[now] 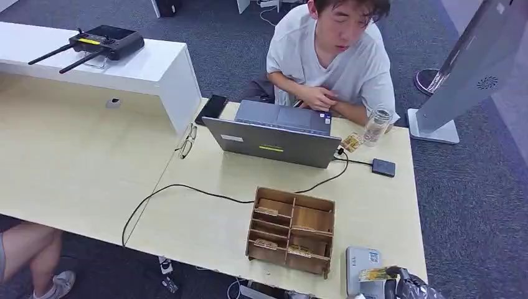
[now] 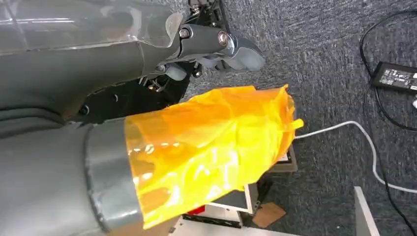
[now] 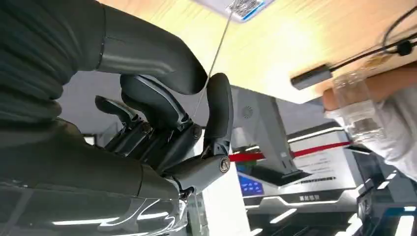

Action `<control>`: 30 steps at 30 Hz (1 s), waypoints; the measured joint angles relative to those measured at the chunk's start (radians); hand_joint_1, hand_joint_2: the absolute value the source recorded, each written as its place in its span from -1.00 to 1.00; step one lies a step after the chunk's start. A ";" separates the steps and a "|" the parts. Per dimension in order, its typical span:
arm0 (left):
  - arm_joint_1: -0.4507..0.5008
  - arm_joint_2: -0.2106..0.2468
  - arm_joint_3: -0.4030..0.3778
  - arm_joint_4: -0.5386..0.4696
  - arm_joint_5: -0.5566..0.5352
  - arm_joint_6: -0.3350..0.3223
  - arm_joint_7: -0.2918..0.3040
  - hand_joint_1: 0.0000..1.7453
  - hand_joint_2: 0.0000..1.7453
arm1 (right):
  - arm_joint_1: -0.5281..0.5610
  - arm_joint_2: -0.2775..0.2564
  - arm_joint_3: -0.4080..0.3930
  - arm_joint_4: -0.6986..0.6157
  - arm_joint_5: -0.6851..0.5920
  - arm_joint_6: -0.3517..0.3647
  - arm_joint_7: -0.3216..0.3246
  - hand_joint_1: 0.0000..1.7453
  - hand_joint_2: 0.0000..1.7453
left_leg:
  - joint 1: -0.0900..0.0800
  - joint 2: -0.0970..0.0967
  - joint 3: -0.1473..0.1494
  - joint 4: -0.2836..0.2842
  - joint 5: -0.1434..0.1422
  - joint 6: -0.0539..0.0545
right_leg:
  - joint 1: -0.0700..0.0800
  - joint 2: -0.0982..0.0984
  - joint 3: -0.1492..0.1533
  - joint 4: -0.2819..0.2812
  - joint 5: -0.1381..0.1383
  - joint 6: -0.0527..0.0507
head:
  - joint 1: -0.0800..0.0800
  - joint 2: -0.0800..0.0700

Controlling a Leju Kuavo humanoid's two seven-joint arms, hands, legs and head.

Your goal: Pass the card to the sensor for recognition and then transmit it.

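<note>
My right hand (image 1: 411,288) is at the near right corner of the table (image 1: 205,230), pinching the card (image 1: 375,273). From the right wrist, the card shows as a thin edge-on sliver running between my thick thumb and the dark fingers (image 3: 219,105) curled in against it.

The card's yellowish face sits over the near end of the grey sensor (image 1: 359,258), which lies flat at the table edge just right of the wooden compartment box (image 1: 291,230). Whether the card touches the sensor, I cannot tell.

My left hand (image 2: 162,123) hangs down over grey carpet, its thumb wrapped in orange film (image 2: 216,142). The fingers are tucked up at the far side, and I cannot tell if they are spread or closed.

Across the table a person (image 1: 330,56) sits behind an open laptop (image 1: 274,134), arms folded on the edge, with a clear bottle (image 1: 377,126) just beside it.
</note>
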 joint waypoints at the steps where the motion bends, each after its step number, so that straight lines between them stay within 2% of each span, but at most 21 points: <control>1: 0.000 0.000 0.000 0.000 0.000 0.000 0.000 -1.00 -1.00 | 0.000 0.006 -0.014 0.002 0.012 0.000 -0.005 1.00 1.00 | 0.000 0.000 0.000 0.000 0.000 0.000 | 0.000 0.000 0.000 0.000 0.000 0.000 | 0.000 0.000; 4: 0.000 0.000 0.000 0.000 0.000 0.000 0.001 -1.00 -1.00 | 0.000 0.028 -0.058 0.006 0.066 0.000 -0.028 1.00 1.00 | 0.000 0.000 0.000 0.000 0.000 0.000 | 0.000 0.000 0.000 0.000 0.000 0.000 | 0.000 0.000; 9: 0.000 0.002 0.000 0.000 -0.003 0.000 0.001 -1.00 -1.00 | 0.005 0.055 -0.111 0.006 0.152 0.000 -0.024 1.00 1.00 | 0.000 0.000 0.000 0.000 0.000 0.000 | 0.000 0.000 0.000 0.000 0.000 0.000 | 0.000 0.000; 14: -0.001 0.002 0.000 0.000 -0.004 0.002 0.001 -1.00 -1.00 | 0.018 0.082 -0.117 0.007 0.217 0.000 0.041 1.00 1.00 | 0.000 0.000 0.000 0.000 0.000 0.000 | 0.000 0.000 0.000 0.000 -0.001 -0.001 | 0.000 0.000; 17: -0.001 0.002 0.000 0.000 -0.004 0.002 0.001 -1.00 -1.00 | 0.027 0.103 -0.114 0.007 0.244 0.000 0.079 1.00 1.00 | 0.000 0.000 0.000 0.000 0.000 0.000 | 0.000 0.000 0.000 0.000 -0.001 -0.001 | 0.000 0.000; 22: -0.001 0.002 0.000 0.000 -0.007 0.003 0.001 -1.00 -1.00 | 0.028 0.102 -0.077 0.025 0.238 0.000 0.147 1.00 1.00 | 0.000 0.000 0.000 0.000 0.000 0.000 | 0.000 0.000 0.000 0.000 -0.001 -0.001 | 0.000 0.000; 30: -0.002 0.002 0.000 0.000 -0.008 0.003 0.001 -1.00 -1.00 | 0.025 0.080 0.006 0.055 0.215 0.000 0.185 1.00 1.00 | 0.000 0.000 0.000 0.000 0.000 0.000 | 0.000 0.000 0.000 0.000 -0.001 -0.001 | 0.000 0.000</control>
